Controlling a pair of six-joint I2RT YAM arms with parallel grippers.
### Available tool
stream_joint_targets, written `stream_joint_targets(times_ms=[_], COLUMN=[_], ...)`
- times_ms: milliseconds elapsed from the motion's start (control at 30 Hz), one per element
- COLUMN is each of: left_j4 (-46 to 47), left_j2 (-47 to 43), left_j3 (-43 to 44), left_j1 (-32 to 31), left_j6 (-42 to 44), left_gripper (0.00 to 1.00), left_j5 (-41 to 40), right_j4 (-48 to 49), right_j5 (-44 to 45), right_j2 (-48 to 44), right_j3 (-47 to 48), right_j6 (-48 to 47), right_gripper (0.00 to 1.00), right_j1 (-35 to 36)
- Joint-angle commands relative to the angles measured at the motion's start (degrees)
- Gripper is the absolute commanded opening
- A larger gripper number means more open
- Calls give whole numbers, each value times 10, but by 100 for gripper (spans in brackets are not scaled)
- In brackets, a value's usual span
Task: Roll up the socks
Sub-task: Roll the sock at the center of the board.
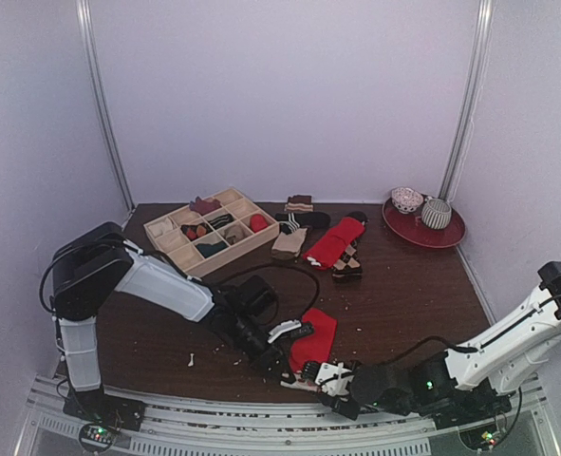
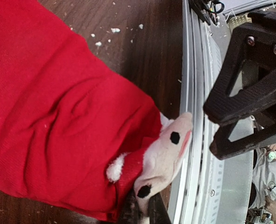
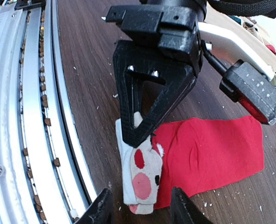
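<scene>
Dark wood table [image 1: 403, 304], left gripper [image 1: 297, 332] low at red sock [image 1: 320, 328] near front edge, right gripper [image 1: 313, 378] just beside its pale end, divided wooden tray [image 1: 237, 250] back left, sock pile [image 1: 332, 245] mid-back, red plate [image 1: 446, 236] back right.

Red sock [image 2: 58, 116] was soft matt knit cloth; table [image 3: 91, 70] dark grained wood; rail [image 3: 30, 116] dull brushed metal.
</scene>
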Motion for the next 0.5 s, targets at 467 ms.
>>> stream_joint_targets(times_ms=[467], left_j4=[-52], left_j2=[29], left_j3=[-2], left_j1=[0], left_j6=[4], left_gripper=[0], left_j5=[-19], right_j4=[10], right_j5=[-15], right_j2=[100], right_j3=[40], right_j6=[-64], right_gripper=[38], right_j1=[-7])
